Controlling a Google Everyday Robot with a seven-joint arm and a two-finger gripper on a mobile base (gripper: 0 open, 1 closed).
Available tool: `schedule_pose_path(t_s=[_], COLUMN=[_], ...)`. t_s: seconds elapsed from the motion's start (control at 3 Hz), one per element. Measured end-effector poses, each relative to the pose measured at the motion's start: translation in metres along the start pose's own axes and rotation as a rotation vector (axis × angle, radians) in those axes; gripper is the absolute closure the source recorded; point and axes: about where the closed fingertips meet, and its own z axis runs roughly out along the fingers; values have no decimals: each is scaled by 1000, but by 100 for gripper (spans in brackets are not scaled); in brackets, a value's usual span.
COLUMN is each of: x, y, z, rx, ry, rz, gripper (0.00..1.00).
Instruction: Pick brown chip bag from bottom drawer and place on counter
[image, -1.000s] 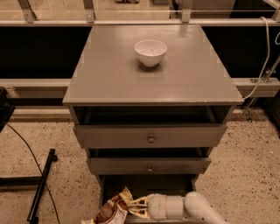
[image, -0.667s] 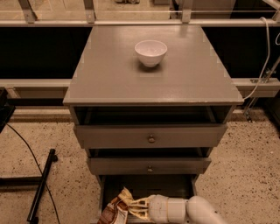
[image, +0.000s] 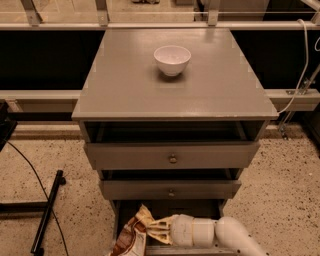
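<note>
I count one grey wooden cabinet (image: 89, 134) with one smooth, square grey counter (image: 125, 85) on top, and one round white bowl (image: 172, 59) stands on it. There are three grey drawers (image: 130, 156) in all: two carry a small round brass knob (image: 172, 159) each, so two knobs, and below them is one plain bottom drawer (image: 195, 210). Down there I see one crumpled brown and pale yellow chip bag (image: 131, 239), and one white robot arm (image: 225, 235) whose one gripper (image: 152, 230) is lifting the bag above that bottom drawer.
</note>
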Motion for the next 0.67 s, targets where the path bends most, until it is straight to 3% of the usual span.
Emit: schedule_pose_path(t_s=[0.33,0.67], x=[-44,-115], y=[-53,-108], z=[-14,-41], rx=[-33,-74], ry=[-24,-60], rz=[-135,-285], gripper=[100,100])
